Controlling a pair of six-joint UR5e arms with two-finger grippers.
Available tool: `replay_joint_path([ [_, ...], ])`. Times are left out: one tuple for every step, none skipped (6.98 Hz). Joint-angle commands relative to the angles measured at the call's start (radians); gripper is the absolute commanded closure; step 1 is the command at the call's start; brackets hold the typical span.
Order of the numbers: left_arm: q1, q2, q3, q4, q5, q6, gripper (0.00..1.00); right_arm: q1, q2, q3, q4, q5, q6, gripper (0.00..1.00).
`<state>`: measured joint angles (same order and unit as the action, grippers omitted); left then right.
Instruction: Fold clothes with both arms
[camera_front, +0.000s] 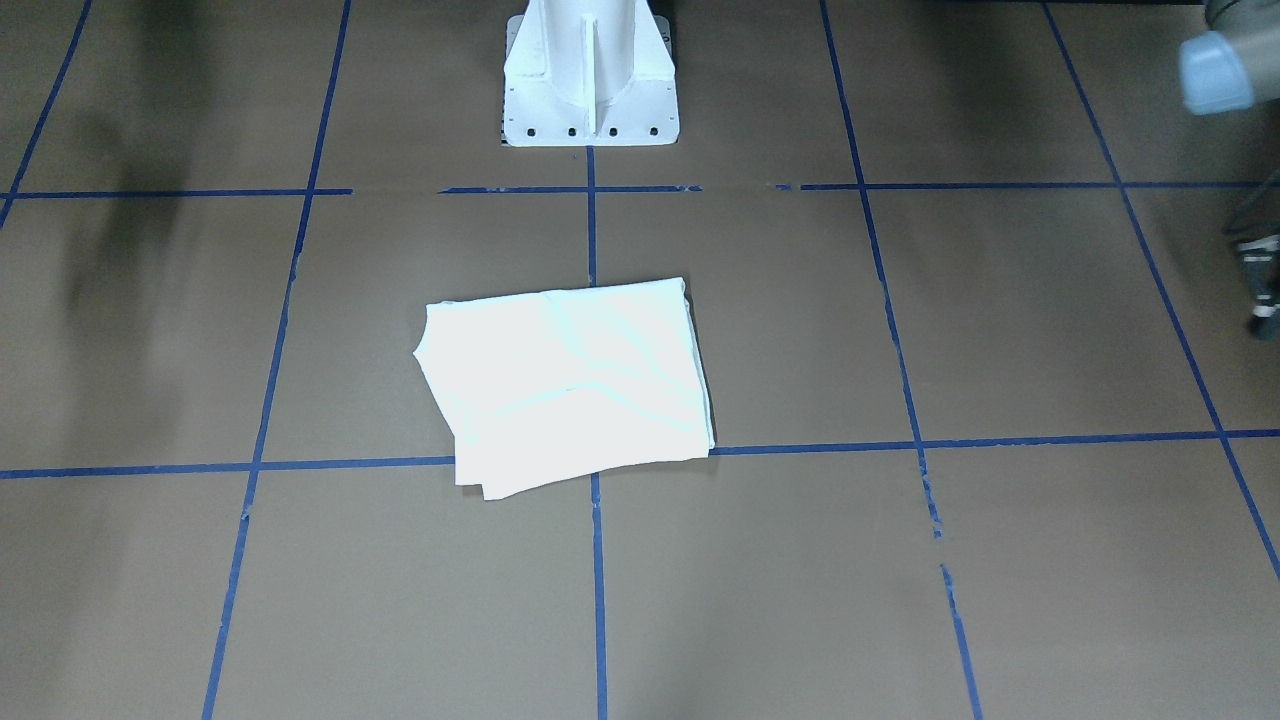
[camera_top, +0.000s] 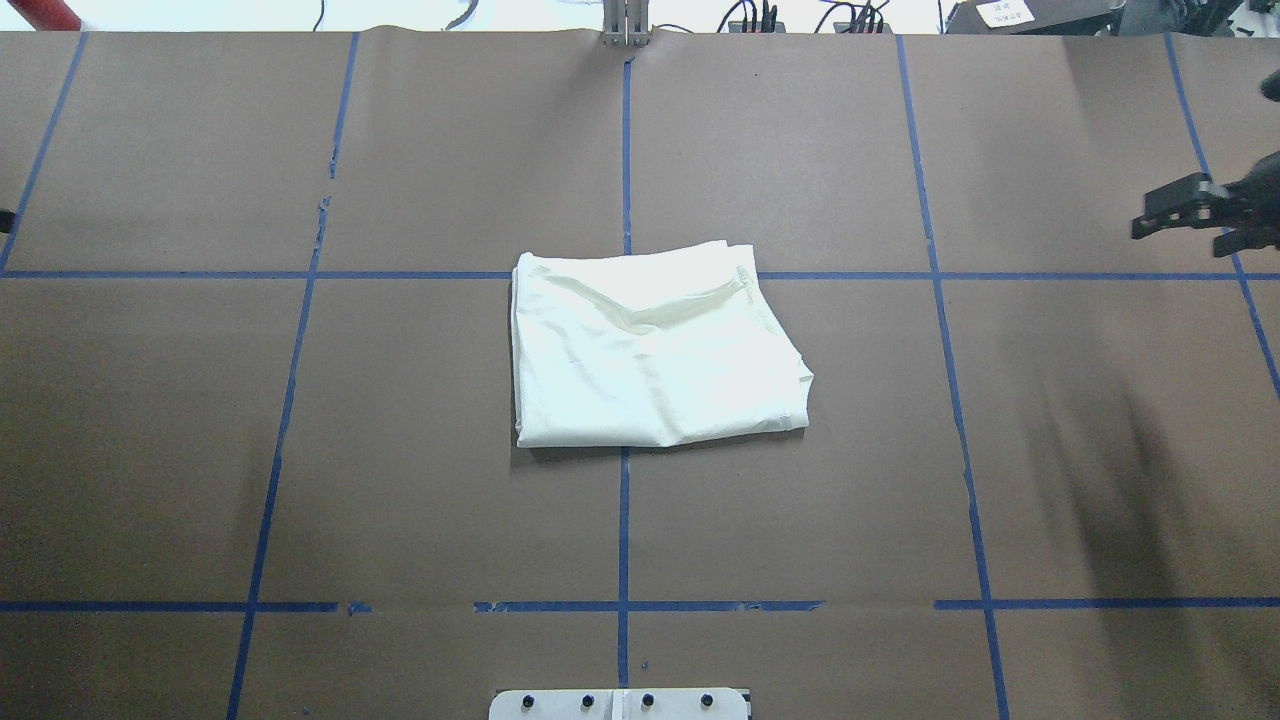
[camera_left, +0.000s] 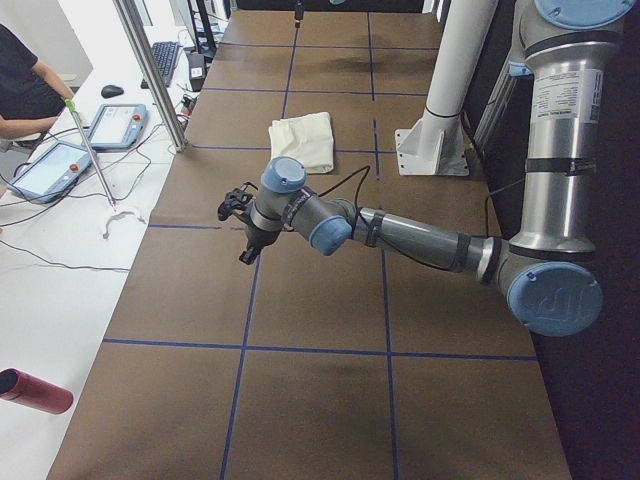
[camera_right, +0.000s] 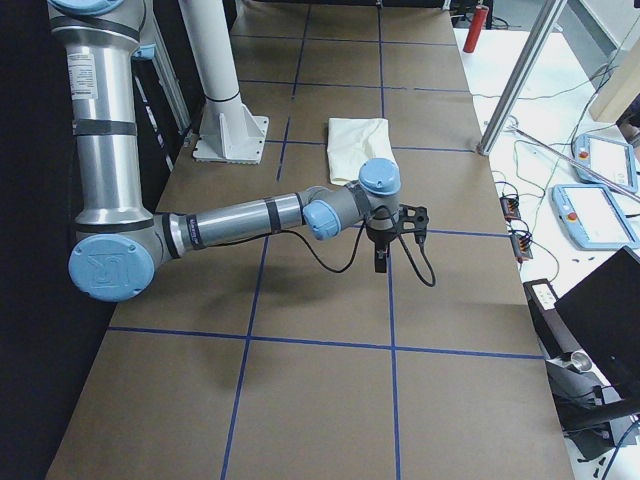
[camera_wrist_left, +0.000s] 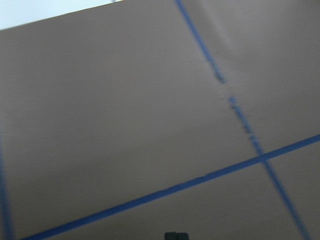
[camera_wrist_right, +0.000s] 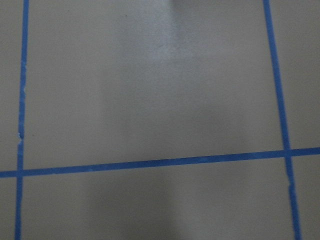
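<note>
The cream T-shirt (camera_top: 650, 350) lies as a compact folded rectangle at the middle of the table (camera_top: 300, 450), astride the crossing of blue tape lines (camera_top: 624, 520), with the white pedestal (camera_top: 620, 704) at 6 o'clock from it in the overhead view. It looks light, soft and limp. It would likely sag and come unfolded if it were lifted by one point, so two holds along one edge, taken through all the layers, seem safest. The 9 o'clock side is a straight, thick edge, and the stack is tidy there. Toward 1 o'clock the layers are staggered, and at 4 o'clock a corner juts out, so a pinch there could catch only the top ply. Shallow creases run across the top. The right gripper (camera_top: 1145, 222) hangs well apart at about 2 o'clock, and the left gripper (camera_left: 245, 250) is far out at 9 o'clock. Neither has hold of any cloth, and the right one stands fully open, but I cannot tell how wide the fingers stand on the left one. Bare brown surface surrounds the shirt on every side, which leaves ample room for approaches.
</note>
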<state>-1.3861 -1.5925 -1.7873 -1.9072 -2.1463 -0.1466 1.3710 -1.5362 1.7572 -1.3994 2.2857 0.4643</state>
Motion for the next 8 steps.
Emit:
replay_joint_path([
  [-0.160,-0.067,0.095,0.236,-0.182,0.182,0.92,0.168,-0.014,0.013,-0.235,0.012,-0.354,0.00],
  [-0.198,-0.067,0.150,0.231,-0.255,0.182,0.70,0.207,-0.053,0.089,-0.319,0.027,-0.439,0.00],
  [-0.208,-0.049,0.157,0.227,-0.263,0.186,0.54,0.206,-0.076,0.152,-0.425,0.028,-0.464,0.00],
  [-0.221,-0.005,0.073,0.235,-0.250,0.185,0.45,0.206,-0.105,0.165,-0.428,0.029,-0.475,0.00],
  [-0.217,0.024,0.081,0.228,-0.222,0.186,0.43,0.206,-0.107,0.159,-0.426,0.029,-0.475,0.00],
  [-0.218,0.025,0.068,0.230,-0.163,0.185,0.41,0.206,-0.110,0.119,-0.421,0.022,-0.477,0.00],
  [-0.218,0.089,0.068,0.227,-0.155,0.185,0.06,0.206,-0.125,0.117,-0.408,0.024,-0.477,0.00],
  [-0.217,0.113,0.081,0.229,-0.162,0.171,0.00,0.204,-0.128,0.113,-0.385,0.025,-0.472,0.00],
])
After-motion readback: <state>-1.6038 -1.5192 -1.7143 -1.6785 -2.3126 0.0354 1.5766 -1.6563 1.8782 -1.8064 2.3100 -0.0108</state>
